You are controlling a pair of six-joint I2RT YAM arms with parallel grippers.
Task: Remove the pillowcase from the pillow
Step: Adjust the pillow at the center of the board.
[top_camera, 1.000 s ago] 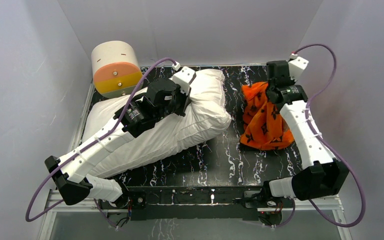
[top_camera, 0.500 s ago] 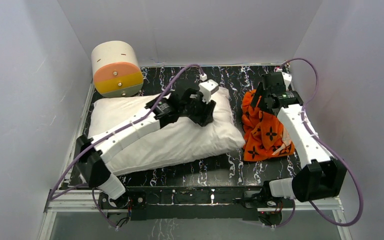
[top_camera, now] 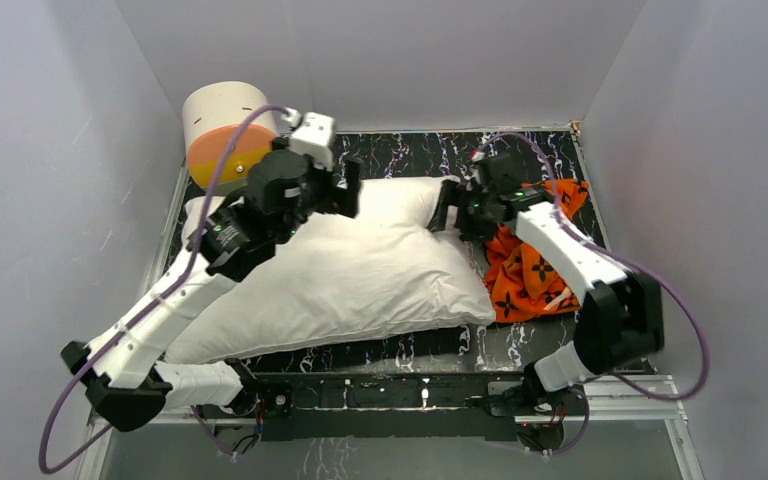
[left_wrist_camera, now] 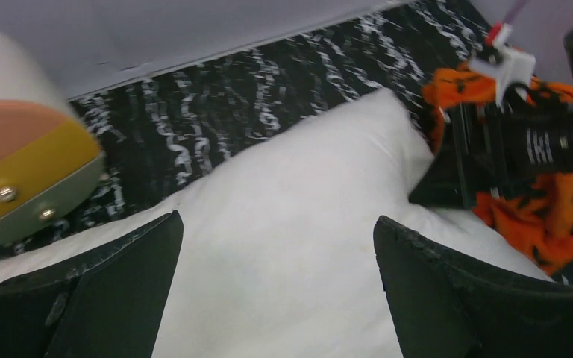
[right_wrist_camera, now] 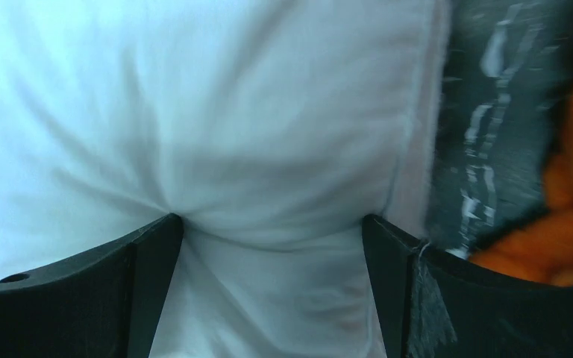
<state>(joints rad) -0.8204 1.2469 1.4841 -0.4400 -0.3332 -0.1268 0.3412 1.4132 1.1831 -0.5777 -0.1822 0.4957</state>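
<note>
The bare white pillow (top_camera: 360,285) lies across the middle of the dark table (top_camera: 410,150), and the orange pillowcase (top_camera: 530,275) is in a heap at 3 o'clock.
The pillowcase lies just beside the pillow's right end. The left claw (top_camera: 345,192) is wide open above the pillow toward 11 o'clock and holds nothing. The right claw (top_camera: 450,215) is also wide, with its fingers against the pillow toward 1 o'clock.
</note>
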